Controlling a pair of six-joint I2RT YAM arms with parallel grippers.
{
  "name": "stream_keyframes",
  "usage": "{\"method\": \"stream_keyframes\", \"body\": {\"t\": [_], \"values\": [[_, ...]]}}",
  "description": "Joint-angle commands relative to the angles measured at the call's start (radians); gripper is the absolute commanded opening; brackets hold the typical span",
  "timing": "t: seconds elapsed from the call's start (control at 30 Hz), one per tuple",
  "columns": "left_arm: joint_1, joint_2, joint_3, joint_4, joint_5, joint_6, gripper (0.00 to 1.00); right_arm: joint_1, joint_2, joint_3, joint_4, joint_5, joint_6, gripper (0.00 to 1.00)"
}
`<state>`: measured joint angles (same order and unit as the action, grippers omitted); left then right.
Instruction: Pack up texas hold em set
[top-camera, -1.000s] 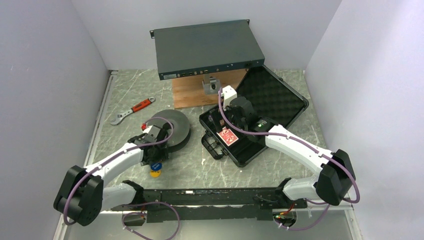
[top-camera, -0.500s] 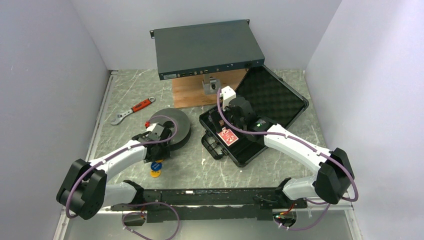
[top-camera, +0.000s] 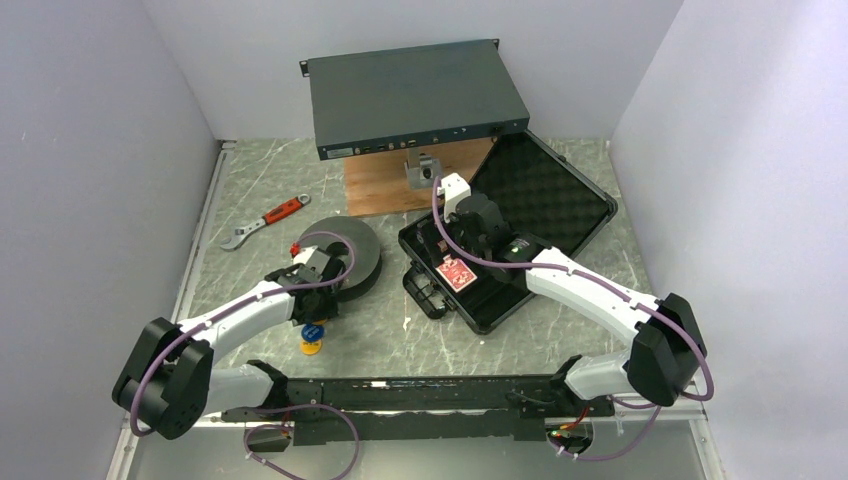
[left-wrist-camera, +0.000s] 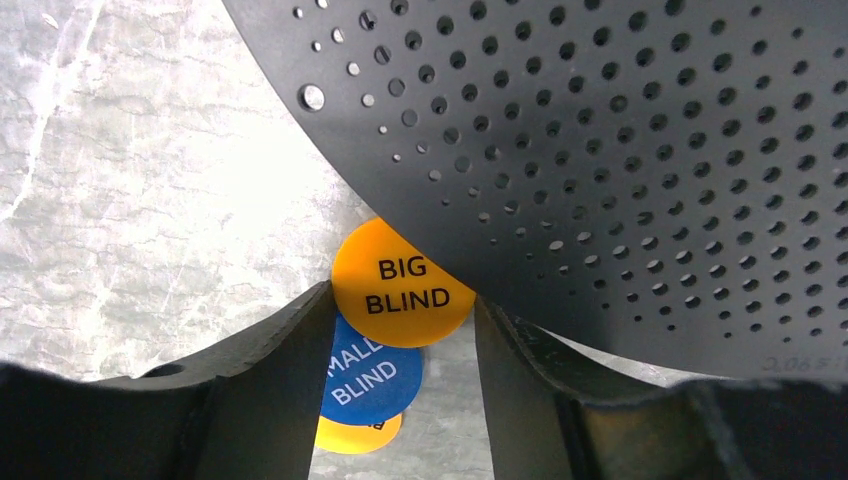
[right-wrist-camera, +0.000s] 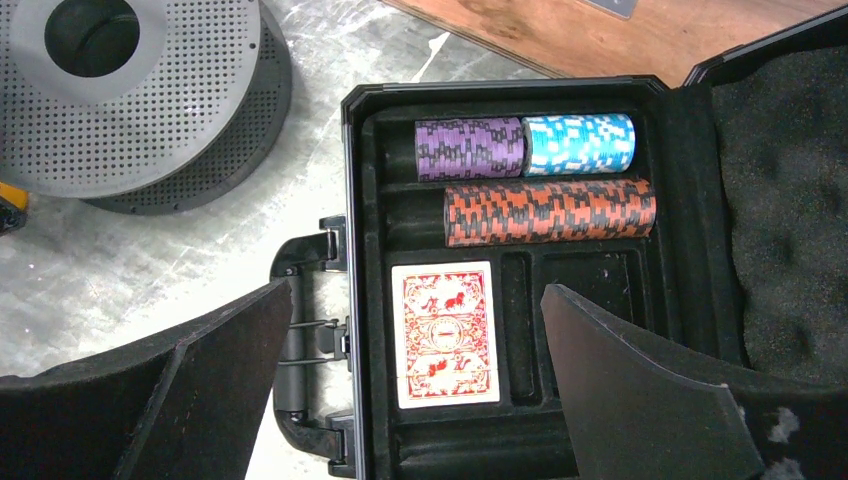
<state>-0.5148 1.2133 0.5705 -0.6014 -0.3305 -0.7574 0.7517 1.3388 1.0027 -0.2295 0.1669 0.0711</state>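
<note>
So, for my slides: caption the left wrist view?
Left end effector straddles the orange BIG BLIND disc at the edge of the perforated spool.

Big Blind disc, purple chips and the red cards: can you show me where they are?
Big Blind disc (left-wrist-camera: 402, 285): left wrist view, on its printed middle.
purple chips (right-wrist-camera: 469, 148): right wrist view, on the middle of the stack's side.
red cards (right-wrist-camera: 445, 335): right wrist view, on the centre of the top card's back.

The left gripper (left-wrist-camera: 402, 300) has shifted slightly by the spool (left-wrist-camera: 600, 150), its jaws narrowing either side of the orange disc (left-wrist-camera: 395, 275).
</note>
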Motion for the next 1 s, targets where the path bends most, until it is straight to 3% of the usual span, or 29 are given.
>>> {"method": "stream_keyframes", "body": {"t": [0.0,0.33,0.57,0.97], "values": [[-0.005,0.000,-0.015,-0.011,-0.017,-0.014,0.52,-0.001,-0.001,0.005,0.049,0.011,-0.007,1.00],[-0.009,-0.018,-0.019,-0.002,-0.006,-0.002,0.36,-0.001,0.000,0.004,0.050,0.012,-0.007,1.00],[-0.017,-0.073,-0.014,-0.005,0.012,0.000,0.00,-0.001,0.000,0.004,0.051,0.016,-0.006,1.00],[-0.056,-0.159,0.005,-0.067,0.008,-0.007,0.00,-0.001,-0.006,0.000,0.050,0.008,-0.004,1.00]]}}
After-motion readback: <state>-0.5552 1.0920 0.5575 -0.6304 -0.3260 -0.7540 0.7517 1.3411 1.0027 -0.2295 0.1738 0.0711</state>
